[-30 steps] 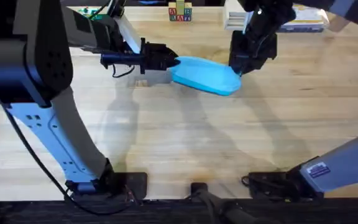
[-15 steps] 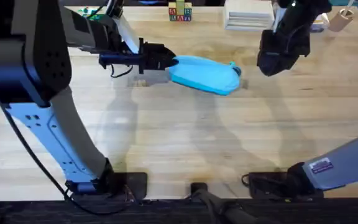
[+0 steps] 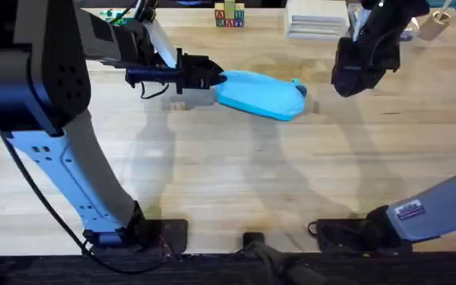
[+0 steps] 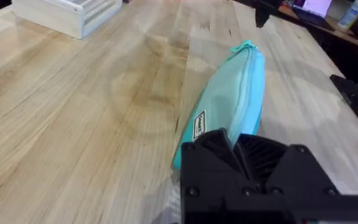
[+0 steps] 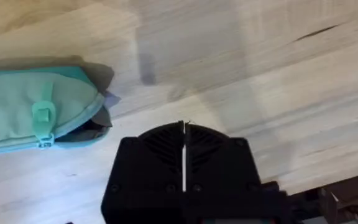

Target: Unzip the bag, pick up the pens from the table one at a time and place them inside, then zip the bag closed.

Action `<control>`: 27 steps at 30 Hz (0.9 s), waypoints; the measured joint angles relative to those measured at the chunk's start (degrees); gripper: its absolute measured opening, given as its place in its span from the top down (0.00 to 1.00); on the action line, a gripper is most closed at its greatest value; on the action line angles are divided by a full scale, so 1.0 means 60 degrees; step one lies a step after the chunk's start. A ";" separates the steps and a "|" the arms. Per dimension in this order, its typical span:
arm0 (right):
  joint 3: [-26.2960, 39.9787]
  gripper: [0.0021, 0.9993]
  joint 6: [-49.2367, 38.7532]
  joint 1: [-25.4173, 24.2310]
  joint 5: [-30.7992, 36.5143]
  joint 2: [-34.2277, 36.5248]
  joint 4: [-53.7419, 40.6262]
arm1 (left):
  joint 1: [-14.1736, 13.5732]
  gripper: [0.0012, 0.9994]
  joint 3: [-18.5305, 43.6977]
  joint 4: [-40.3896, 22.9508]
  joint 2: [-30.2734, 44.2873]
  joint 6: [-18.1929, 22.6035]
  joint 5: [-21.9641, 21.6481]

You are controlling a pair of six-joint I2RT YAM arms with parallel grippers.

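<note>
i see the bag (image 3: 260,94) lying long-ways across the upper middle of the table (image 3: 236,182), its zip pull (image 5: 42,116) at the right end. my left gripper (image 3: 212,77) pinches the bag's left end. my right gripper (image 3: 353,81) hangs upper right, fingers pressed together, holding nothing. a white crate (image 4: 67,12) sits behind.
</note>
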 joint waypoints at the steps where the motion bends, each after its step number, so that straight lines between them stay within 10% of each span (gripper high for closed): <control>1: 0.0000 0.97 0.0000 0.0004 -0.0004 0.0000 0.0000 | 0.0000 0.96 0.0000 0.0000 0.0000 0.0000 -0.0002; 27: -0.0004 0.97 -0.0062 0.0467 -0.0499 -0.3825 0.0063 | 0.0000 0.96 0.0000 0.0000 0.0002 0.0000 -0.0006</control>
